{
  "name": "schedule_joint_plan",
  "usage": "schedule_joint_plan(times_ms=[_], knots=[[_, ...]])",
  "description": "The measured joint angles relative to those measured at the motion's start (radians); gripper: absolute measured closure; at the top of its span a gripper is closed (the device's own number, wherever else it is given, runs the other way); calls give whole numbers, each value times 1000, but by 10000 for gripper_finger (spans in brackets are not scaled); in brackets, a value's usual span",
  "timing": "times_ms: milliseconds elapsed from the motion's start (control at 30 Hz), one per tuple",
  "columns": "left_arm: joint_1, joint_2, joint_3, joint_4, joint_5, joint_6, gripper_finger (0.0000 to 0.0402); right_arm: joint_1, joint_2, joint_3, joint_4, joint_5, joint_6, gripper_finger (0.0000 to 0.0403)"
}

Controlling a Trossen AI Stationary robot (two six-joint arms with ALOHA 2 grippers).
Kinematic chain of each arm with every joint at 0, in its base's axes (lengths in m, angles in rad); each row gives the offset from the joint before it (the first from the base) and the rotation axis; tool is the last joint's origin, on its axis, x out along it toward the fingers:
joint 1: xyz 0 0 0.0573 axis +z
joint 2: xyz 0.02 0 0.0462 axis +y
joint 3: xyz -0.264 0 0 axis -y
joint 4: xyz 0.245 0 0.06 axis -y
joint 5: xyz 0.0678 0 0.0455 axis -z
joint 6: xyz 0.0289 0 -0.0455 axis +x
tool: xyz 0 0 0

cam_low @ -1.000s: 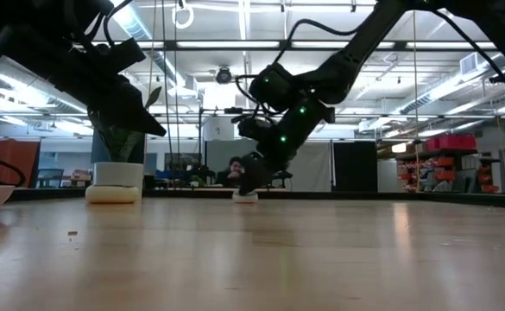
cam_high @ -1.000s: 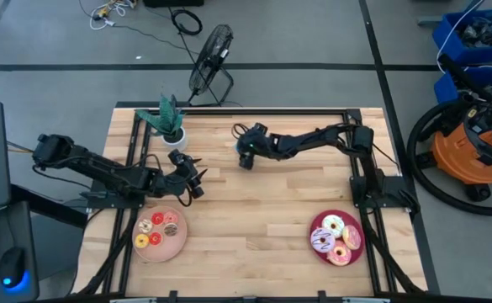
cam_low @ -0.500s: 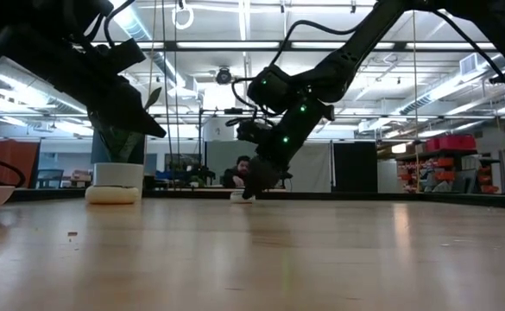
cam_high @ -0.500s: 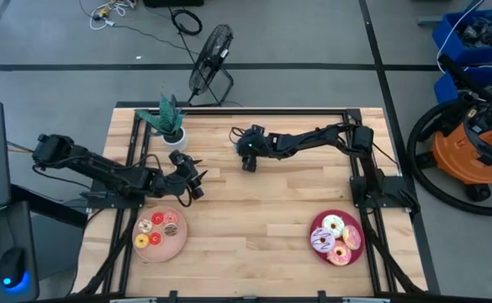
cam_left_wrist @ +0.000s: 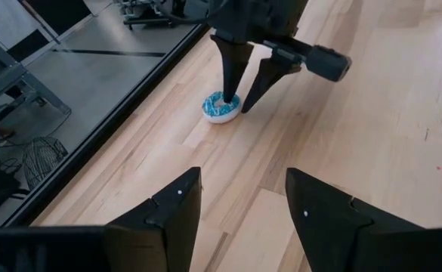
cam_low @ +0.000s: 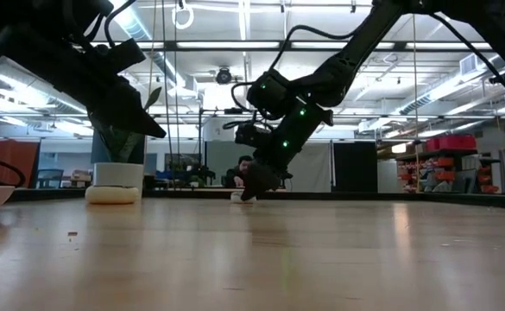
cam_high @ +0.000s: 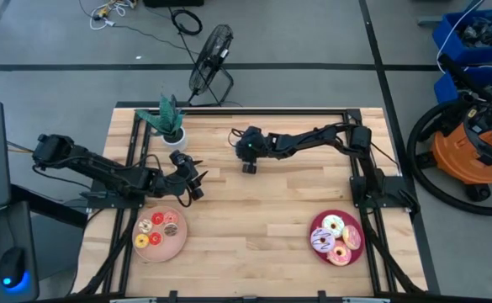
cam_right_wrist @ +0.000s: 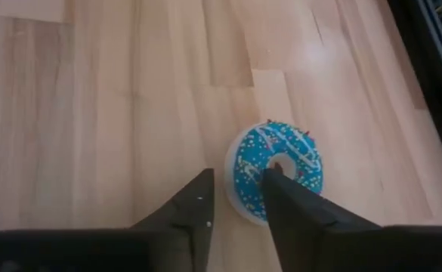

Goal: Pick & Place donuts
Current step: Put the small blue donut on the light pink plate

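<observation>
The right gripper (cam_right_wrist: 236,200) is closing around the rim of a blue-iced donut (cam_right_wrist: 277,169) (one finger through its hole) lying on the table (cam_high: 262,227) near the far edge. The left gripper (cam_left_wrist: 239,204) hovers half open, empty, beside the pink plate (cam_high: 177,242).

The middle of the wooden table (cam_high: 254,219) lies bare, giving open passage between the pink plate (cam_high: 160,247) at 8 o'clock and the crimson plate (cam_high: 320,249) at 4 o'clock. At 11 o'clock the potted plant (cam_high: 169,120) stands upright, blocking that corner. The right arm (cam_high: 313,139) stretches low across 1 o'clock, and the left arm (cam_high: 103,171) bars 9 o'clock.
</observation>
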Motion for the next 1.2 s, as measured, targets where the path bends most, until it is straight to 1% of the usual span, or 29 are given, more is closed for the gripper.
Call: schedule_joint_plan(times_ms=[167, 267, 367, 433, 667, 867, 967, 1067, 1133, 1200], knots=[[0, 0, 0, 1, 0, 0, 203, 0, 1, 0, 6, 34, -38, 313], [0, 0, 0, 2, 0, 1, 203, 1, 1, 0, 7, 84, -70, 344], [0, 0, 0, 2, 0, 1, 203, 3, 1, 0, 14, 98, -106, 380], [0, 0, 0, 2, 0, 0, 203, 12, 1, -1, 23, 103, -142, 394], [0, 0, 0, 3, 0, -20, 203, 73, -3, -2, 49, 102, -231, 400], [0, 0, 0, 1, 13, -88, 203, 158, -61, -38, 40, 93, -281, 401], [0, 0, 0, 1, 64, -143, 203, 214, -117, -90, 49, 73, -304, 402], [0, 0, 0, 3, 136, -172, 203, 273, -175, -163, 108, 24, -316, 402], [0, 0, 0, 22, 189, -200, 202, 320, -203, -216, 172, 25, -327, 402], [0, 1, 0, 63, 230, -241, 202, 368, -218, -262, 248, 58, -353, 402]])
